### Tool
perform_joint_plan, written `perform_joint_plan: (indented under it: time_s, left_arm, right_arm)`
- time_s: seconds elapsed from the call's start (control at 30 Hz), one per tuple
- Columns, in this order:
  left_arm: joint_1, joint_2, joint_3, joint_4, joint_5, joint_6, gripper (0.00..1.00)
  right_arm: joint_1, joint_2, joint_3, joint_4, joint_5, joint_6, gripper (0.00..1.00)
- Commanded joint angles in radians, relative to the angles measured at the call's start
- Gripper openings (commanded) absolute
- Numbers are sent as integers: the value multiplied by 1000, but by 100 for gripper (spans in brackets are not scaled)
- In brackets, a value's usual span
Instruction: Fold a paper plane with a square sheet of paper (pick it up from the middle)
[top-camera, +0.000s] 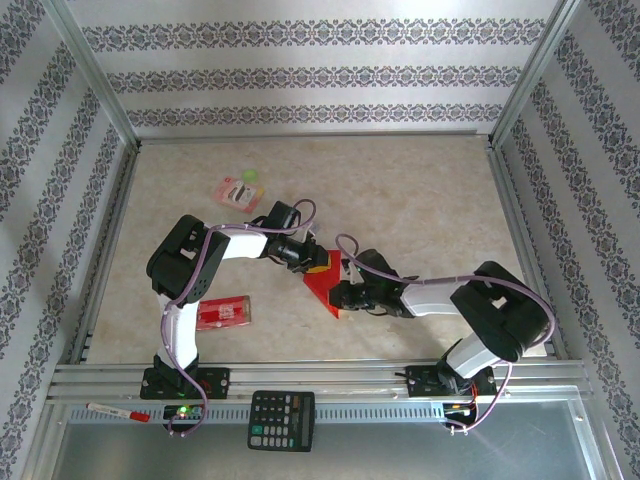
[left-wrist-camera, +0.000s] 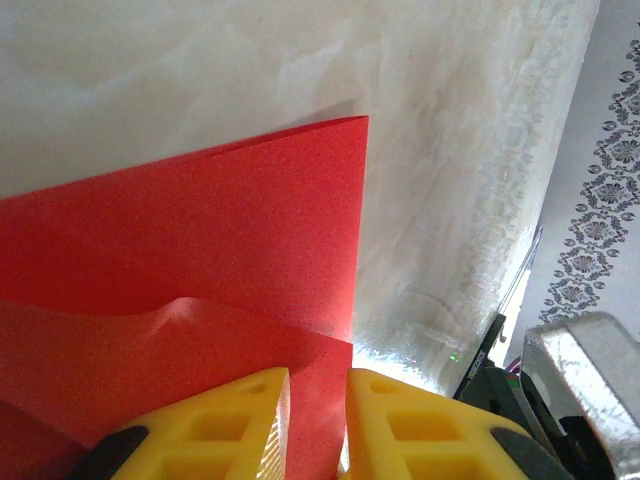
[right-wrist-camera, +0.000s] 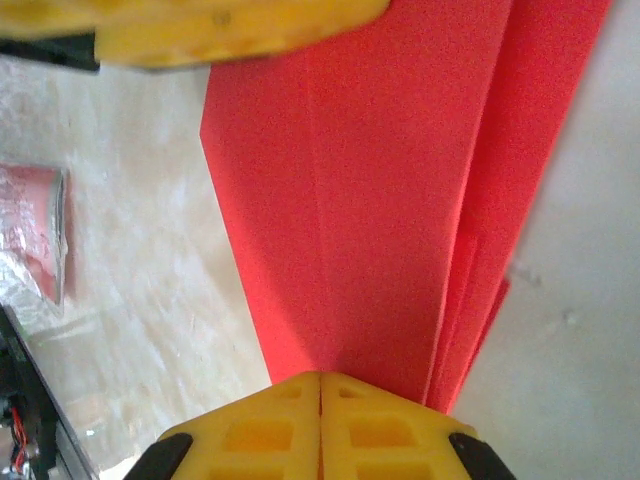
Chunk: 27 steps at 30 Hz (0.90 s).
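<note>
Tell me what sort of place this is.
Probably a robot test cell, not a home: an aluminium frame fences the table, patterned backdrop sheets line the sides, and two arms are bolted to a rail at its near edge.

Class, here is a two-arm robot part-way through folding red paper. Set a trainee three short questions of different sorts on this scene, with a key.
1. True or false: the right gripper is shut on the red paper.
2. What lies at the table's near edge, between the arm bases: A calculator, B mug, C book?
3. The red packet lies nearer which arm's base?

Key: 1 true; 2 A; 3 left.
</note>
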<state>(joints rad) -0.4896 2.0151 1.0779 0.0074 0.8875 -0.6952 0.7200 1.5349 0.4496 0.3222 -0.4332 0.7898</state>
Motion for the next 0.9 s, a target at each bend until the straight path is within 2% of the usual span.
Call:
perform_joint_plan:
  time_s: [0.0, 0.1, 0.33, 0.67, 0.87]
  left_arm:
    - [0, 71, -18, -95, -102, 28, 23]
    - [0, 73, -17, -95, -102, 31, 23]
    - [0, 76, -18, -95, -101, 30, 23]
    - [-1, 75, -18, -89, -100, 24, 23]
    - [-1, 73, -13, -91, -100, 25, 23]
  right_arm:
    - [37, -32, -43, -100, -21, 15, 7]
    - [38, -71, -33, -119, -45, -8, 7]
    - [-35, -158, 38, -159, -57, -29, 7]
    - [-48, 29, 162, -124, -64, -65, 7]
    - [-67, 84, 134, -97, -67, -81, 7]
